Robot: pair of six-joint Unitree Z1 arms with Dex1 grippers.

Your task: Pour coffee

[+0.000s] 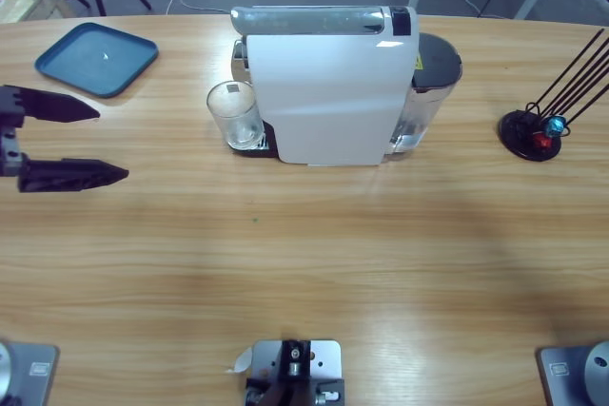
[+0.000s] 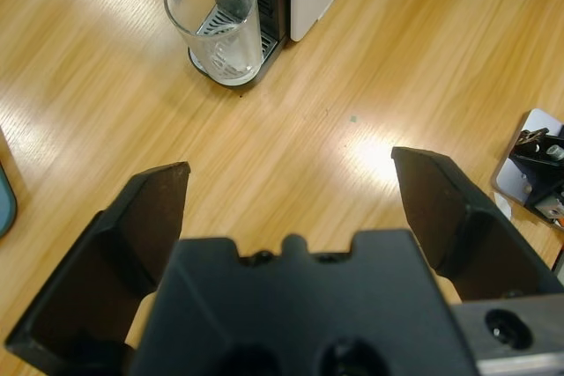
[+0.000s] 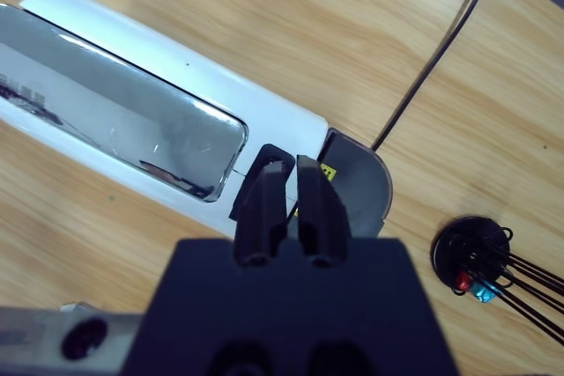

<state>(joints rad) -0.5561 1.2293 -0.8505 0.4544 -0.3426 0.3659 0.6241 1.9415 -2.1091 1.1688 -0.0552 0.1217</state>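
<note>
The left tool hangs at the left edge of the long wooden table, its two black jaws spread wide with only bare wood between them. It points toward the clear cylindrical drinking glass, which stands upright and well apart from it on the dark drip tray at the front of the white box-shaped coffee machine.

In the left wrist view the glass shows no liquid that can be made out; whether any coffee lies in it cannot be told.

The right tool is seen in its own wrist view and at the top edge of the high view, its jaws pressed together on nothing. It hovers above the rear end of the machine's chrome top lever, over the small black panel beside the grey lid of the water tank.

A blue square tray lies at the far left of the table. A round black stand with thin black rods sits at the right end.
</note>
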